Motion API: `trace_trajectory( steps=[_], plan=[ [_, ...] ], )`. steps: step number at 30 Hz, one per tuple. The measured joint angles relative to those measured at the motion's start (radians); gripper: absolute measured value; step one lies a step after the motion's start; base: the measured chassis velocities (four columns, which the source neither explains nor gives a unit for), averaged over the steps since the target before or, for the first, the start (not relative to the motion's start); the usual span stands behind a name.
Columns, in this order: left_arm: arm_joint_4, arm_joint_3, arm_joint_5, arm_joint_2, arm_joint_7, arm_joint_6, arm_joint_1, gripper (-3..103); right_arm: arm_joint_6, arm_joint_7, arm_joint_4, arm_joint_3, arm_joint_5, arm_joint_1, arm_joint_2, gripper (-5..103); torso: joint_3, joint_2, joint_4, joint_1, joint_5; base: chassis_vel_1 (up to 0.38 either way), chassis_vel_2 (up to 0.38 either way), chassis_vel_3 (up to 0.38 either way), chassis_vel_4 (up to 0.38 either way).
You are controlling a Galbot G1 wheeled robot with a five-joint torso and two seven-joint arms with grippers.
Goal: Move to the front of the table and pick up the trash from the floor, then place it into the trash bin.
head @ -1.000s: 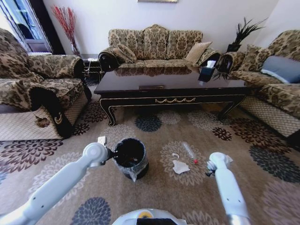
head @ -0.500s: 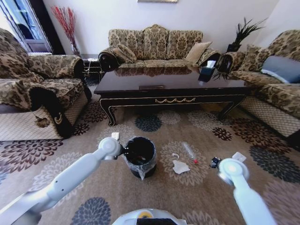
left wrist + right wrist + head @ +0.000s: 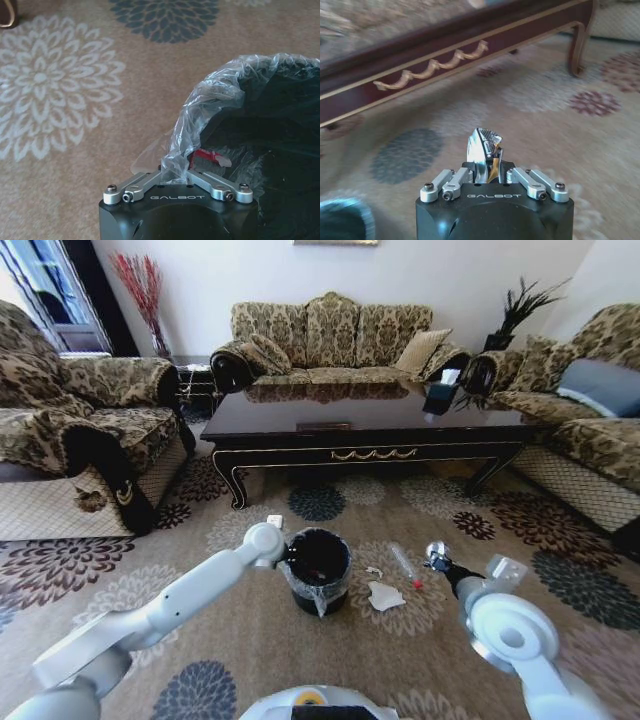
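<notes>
While the left gripper (image 3: 175, 175) grips the plastic-lined rim of the trash bin (image 3: 318, 570) on the carpet before the table (image 3: 370, 420), the right gripper (image 3: 487, 150) is pinched on a small silvery bit of trash (image 3: 485, 142), raised near the paper scrap (image 3: 384, 595) and wrapper (image 3: 404, 565) lying beside the bin. The step in hand looks like carrying; next calls for bringing that bit over the bin's mouth before letting go.

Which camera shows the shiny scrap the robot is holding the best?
The right wrist view. There the crumpled silvery scrap sits up close, pinched in the right gripper, whose jaws are shut on it. The head view shows the same scrap as a tiny glint at the arm's tip. The left wrist view looks at the trash bin instead.
</notes>
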State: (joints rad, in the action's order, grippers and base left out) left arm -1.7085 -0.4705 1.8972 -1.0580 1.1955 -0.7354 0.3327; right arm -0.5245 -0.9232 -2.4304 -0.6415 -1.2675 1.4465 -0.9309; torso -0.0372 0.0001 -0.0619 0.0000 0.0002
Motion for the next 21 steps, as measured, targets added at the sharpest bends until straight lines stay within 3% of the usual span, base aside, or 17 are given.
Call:
trace_trajectory(
  steps=[11,21],
  plan=[
    [0.08,-0.063,0.017,-0.108,0.007,0.0,-0.076,0,0.066,0.203,-0.002,0.101,0.141,-0.022,0.033,24,0.0,0.0,0.0001,0.0,0.0001,0.0,0.0,0.0,0.0],
    [0.101,-0.089,0.013,-0.147,0.007,0.0,-0.07,0,0.084,0.249,0.004,0.194,0.207,-0.031,0.039,24,0.0,0.0,0.0002,0.0,-0.0002,0.0,0.0,0.0,0.0]
  ],
)
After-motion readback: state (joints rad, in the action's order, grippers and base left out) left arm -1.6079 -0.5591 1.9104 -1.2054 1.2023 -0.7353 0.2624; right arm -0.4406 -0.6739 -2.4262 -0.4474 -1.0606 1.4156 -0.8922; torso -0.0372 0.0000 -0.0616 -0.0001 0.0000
